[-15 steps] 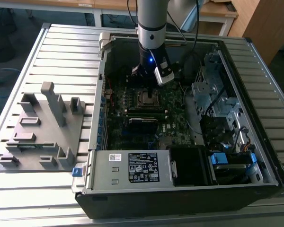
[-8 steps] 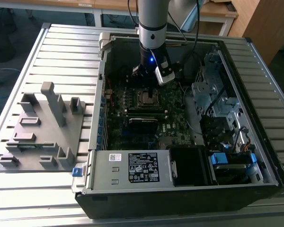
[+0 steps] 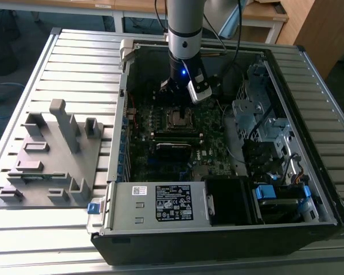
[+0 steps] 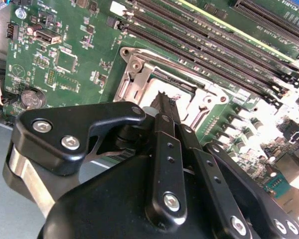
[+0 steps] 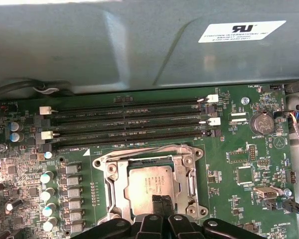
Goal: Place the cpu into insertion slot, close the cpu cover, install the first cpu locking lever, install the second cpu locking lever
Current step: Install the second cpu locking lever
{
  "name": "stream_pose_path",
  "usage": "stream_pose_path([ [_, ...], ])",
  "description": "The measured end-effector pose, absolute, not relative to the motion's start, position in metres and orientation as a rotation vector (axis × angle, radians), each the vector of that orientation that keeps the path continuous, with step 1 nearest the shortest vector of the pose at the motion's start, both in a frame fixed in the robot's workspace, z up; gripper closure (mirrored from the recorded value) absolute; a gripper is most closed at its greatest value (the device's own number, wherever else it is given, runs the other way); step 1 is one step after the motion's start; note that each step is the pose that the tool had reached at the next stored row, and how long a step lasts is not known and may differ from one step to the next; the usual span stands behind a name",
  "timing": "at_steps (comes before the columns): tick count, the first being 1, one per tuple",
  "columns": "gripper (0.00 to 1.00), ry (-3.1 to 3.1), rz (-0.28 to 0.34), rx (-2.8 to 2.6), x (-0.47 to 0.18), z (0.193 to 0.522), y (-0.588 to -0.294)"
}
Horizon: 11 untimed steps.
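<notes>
Exterior view shows the arm (image 3: 184, 34) standing nearly upright over the open computer case (image 3: 309, 143), its wrist lowered inside at the far end, just beyond the insertion slot (image 3: 180, 118) on the green circuit board (image 3: 209, 152). A grey fixture plate (image 3: 51, 154) lies right beside the case on the slatted table (image 3: 23, 80), toward the exterior view's left.

In the first wrist view the gripper (image 5: 163, 205) points straight down at the slot (image 5: 148, 186), its two thin black fingers pressed together with no gap and nothing visibly between them. The cpu (image 5: 148, 185) already sits in the slot as a pale metal square, and the cpu cover (image 5: 187, 174) appears to lie down flat around it as a silvery frame, though whether it is fully latched I cannot tell. The fingertips hover at or just above the chip's near edge; contact is hard to judge. In the second wrist view the same closed tips (image 4: 165, 105) hang over the socket frame (image 4: 134, 74), beside the long black memory slots (image 4: 204, 55).

By my judgement the chip is light, stiff and fragile, with delicate contacts beneath, so it is best touched only at its edges. The cover and levers are thin springy metal, best pushed near their free ends.
</notes>
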<state>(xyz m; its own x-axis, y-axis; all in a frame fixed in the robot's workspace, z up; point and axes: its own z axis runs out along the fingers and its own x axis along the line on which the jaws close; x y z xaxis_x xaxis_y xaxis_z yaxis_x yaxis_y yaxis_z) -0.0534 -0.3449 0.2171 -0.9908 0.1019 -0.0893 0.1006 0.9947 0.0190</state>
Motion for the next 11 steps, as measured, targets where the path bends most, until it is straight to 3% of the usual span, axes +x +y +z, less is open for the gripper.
stream_pose_path([
  [11, 0.9, 3.066, 0.021, 0.156, -0.0534, 0.217, -0.3449],
])
